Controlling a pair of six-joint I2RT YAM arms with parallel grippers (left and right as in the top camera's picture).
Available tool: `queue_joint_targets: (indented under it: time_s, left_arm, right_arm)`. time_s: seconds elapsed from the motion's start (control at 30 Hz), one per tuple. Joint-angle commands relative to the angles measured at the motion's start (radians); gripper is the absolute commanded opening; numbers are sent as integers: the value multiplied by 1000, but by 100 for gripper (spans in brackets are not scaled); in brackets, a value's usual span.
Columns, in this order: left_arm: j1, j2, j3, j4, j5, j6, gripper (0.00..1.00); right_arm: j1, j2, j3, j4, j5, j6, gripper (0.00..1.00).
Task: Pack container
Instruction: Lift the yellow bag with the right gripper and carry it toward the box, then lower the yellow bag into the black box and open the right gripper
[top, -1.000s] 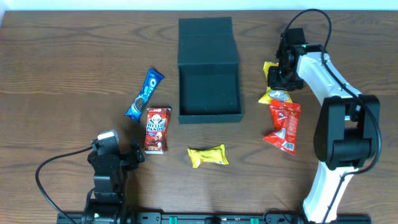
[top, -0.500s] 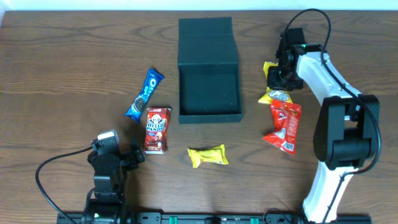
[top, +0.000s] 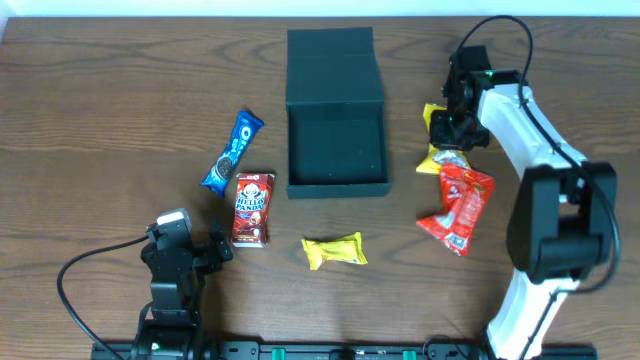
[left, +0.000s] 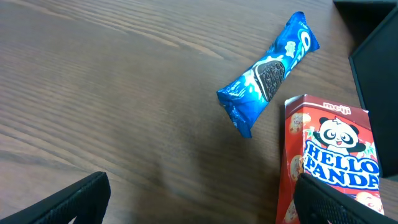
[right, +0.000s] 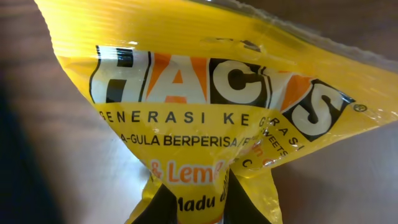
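Note:
The dark teal container (top: 336, 182) stands open at the table's centre, its flap lid (top: 333, 62) folded back, nothing inside. My right gripper (top: 452, 133) is shut on the yellow Hacks candy bag (top: 434, 118), which fills the right wrist view (right: 211, 106) with both fingers pinching its bottom. My left gripper (left: 199, 202) is open and empty near the front left. The red Hello Panda box (left: 329, 162) lies beside its right finger. The blue Oreo packet (left: 267, 71) lies farther ahead.
A red snack bag (top: 455, 205) lies just below the yellow bag at the right. A yellow wrapped snack (top: 335, 250) lies in front of the container. The Oreo packet (top: 230, 152) and Hello Panda box (top: 252, 208) lie left of the container.
The right gripper has shifted slightly with the yellow bag. The red snack bag below it has turned and slid a little lower. The left arm has not moved.

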Motion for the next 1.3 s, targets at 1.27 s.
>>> queue_joint_targets:
  time_s: [1.27]
  left_arm:
    - [6, -6, -25, -10, -18, -4, 95]
  right_arm:
    - [342, 2, 203, -13, -226, 140, 1]
